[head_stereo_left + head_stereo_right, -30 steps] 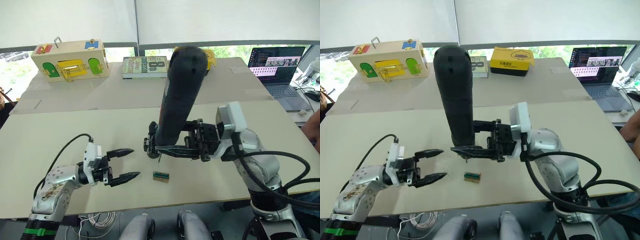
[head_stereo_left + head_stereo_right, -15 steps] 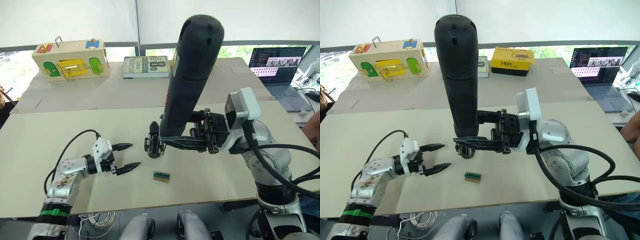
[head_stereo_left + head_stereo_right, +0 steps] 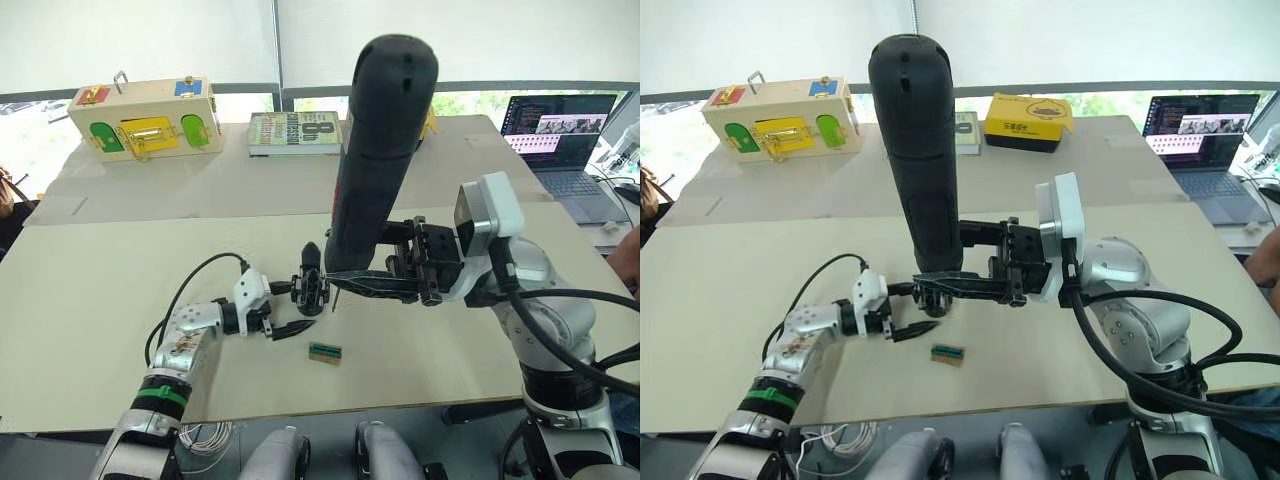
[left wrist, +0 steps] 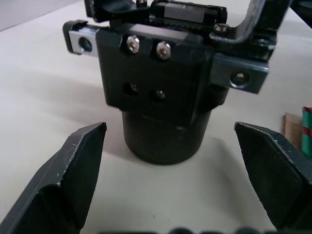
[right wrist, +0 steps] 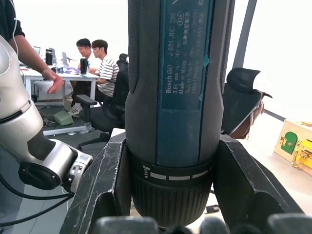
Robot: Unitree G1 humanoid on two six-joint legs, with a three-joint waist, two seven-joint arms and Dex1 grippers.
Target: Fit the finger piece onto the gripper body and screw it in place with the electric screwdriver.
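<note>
- Left claw (image 3: 292,308): fingers (image 4: 73,165) spread wide, one on each side of the gripper body (image 4: 156,92), not touching it. We judge that closing off-centre could push the body across the bench (image 3: 120,290) rather than pinch it.
- Small green-and-tan piece (image 3: 323,351) lies loose on the bench, just beside the lower left finger. A sideways sweep of that finger could knock it away.
- Gripper body (image 3: 310,290) stands on the bench between the two claws, with a narrow black part rising at its top; we cannot tell whether that is the finger piece already seated. If it is only resting there, a nudge from either claw could unseat it.
- Right claw (image 3: 350,285): clamped round the lower barrel of the electric screwdriver (image 3: 378,150), which stands nearly upright, leaning a little. The bit hangs just beside the gripper body. We judge two risks: the tall, top-heavy tool could pivot in the grip, and a tilted bit could miss the screw head or cam out.
- Both claws are close together at the body; any further approach risks finger-to-finger contact.
</note>
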